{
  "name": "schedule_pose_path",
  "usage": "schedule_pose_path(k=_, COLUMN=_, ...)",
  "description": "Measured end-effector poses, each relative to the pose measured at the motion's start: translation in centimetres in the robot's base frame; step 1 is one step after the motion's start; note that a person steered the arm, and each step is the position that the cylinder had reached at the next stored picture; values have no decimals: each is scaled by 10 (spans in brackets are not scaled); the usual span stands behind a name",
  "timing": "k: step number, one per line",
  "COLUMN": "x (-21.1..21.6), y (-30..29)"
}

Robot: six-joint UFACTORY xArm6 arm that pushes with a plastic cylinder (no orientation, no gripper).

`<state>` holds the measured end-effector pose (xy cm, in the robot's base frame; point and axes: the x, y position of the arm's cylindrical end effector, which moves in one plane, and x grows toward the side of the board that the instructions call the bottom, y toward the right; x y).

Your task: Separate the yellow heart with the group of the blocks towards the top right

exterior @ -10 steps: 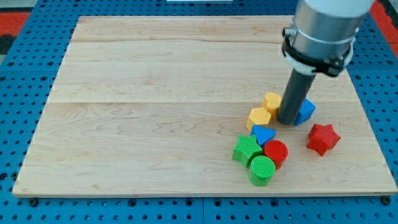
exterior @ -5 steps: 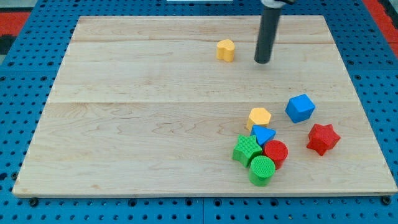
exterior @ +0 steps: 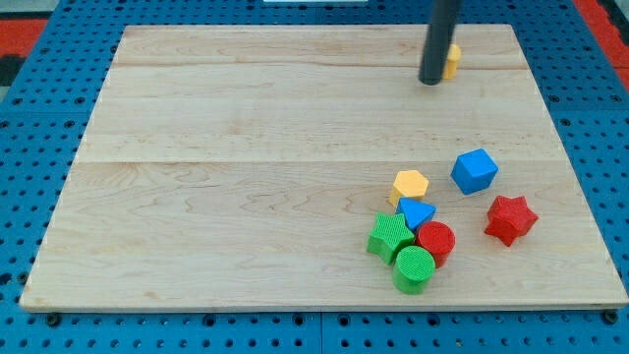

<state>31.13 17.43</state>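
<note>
Tip (exterior: 429, 81) beside yellow heart (exterior: 451, 61) (half hidden)

A straight dark rod, near black with a dull sheen along its left edge, enters from the view's top; it is a plain, smooth cylinder of even width, bare of cables, screws and markings. My tip (exterior: 430, 83) is the rod's blunt, flat-cut lower end, as dark as the shaft; the arm above is out of view.
</note>
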Motion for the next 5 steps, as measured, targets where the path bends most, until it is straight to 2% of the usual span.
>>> schedule_pose_path(k=1, x=-4, y=49)
schedule_pose_path(k=2, x=-45, y=34)
schedule_pose_path(k=3, x=-32, y=19)
schedule_pose_path(k=4, x=7, y=6)
schedule_pose_path(k=5, x=-20, y=-21)
